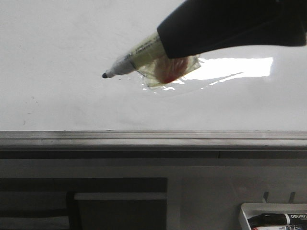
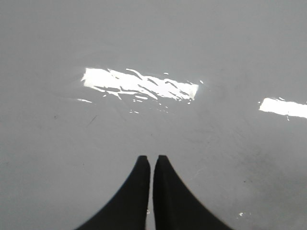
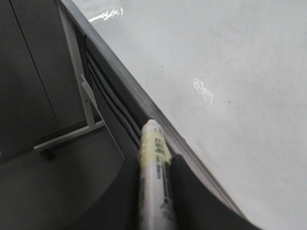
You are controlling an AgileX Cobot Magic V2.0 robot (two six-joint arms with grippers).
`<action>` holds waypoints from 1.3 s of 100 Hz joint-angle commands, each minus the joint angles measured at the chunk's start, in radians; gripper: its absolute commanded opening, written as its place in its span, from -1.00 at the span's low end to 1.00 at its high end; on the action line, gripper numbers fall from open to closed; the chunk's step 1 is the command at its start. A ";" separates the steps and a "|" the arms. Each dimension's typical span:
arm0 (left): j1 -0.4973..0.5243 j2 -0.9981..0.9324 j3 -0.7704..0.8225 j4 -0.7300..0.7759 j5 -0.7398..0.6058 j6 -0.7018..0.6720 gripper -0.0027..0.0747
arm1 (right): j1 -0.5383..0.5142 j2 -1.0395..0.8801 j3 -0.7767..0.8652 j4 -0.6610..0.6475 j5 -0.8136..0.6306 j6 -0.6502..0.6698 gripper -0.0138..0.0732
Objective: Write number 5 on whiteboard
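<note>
The whiteboard [image 1: 57, 48] is glossy white with a glare patch [image 1: 235, 67] and a grey edge rail [image 1: 144, 139]. No number 5 shows on it. My right gripper [image 1: 165, 43] comes in from the upper right, shut on a white marker [image 1: 132, 57] wrapped in yellowish tape. The marker's black tip [image 1: 104, 75] points left at the board, and I cannot tell if it touches. The right wrist view shows the marker [image 3: 154, 163] between the jaws beside the rail [image 3: 120, 81]. My left gripper [image 2: 151, 158] is shut and empty over the board [image 2: 216, 48].
A small white tray [image 1: 249, 211] with markers [image 1: 276, 219] sits at the lower right below the board. A grey metal bracket [image 3: 86, 105] and dark panels lie below the rail. The board carries faint smudges [image 2: 240, 158].
</note>
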State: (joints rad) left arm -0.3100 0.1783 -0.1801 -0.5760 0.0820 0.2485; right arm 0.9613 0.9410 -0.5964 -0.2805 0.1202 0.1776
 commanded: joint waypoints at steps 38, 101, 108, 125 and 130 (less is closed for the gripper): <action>0.008 0.010 -0.030 -0.144 -0.055 -0.009 -0.98 | -0.165 0.002 -0.178 -0.005 0.037 0.081 -0.77; 0.008 0.010 -0.026 -0.147 -0.055 -0.009 -0.98 | -0.165 0.056 -0.377 -0.061 0.253 0.211 -0.77; 0.008 0.010 -0.026 -0.147 -0.055 -0.009 -0.98 | -0.165 0.056 -0.377 -0.061 0.252 0.211 -0.77; 0.008 0.010 -0.026 -0.147 -0.055 -0.009 -0.98 | -0.165 0.056 -0.377 -0.061 0.236 0.211 -0.77; 0.008 0.010 -0.026 -0.147 -0.055 -0.009 -0.98 | -0.165 0.056 -0.377 -0.061 0.238 0.211 -0.77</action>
State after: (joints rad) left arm -0.3032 0.1783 -0.1795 -0.7112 0.0874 0.2468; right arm 0.8003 1.0101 -0.9363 -0.3143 0.4364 0.3866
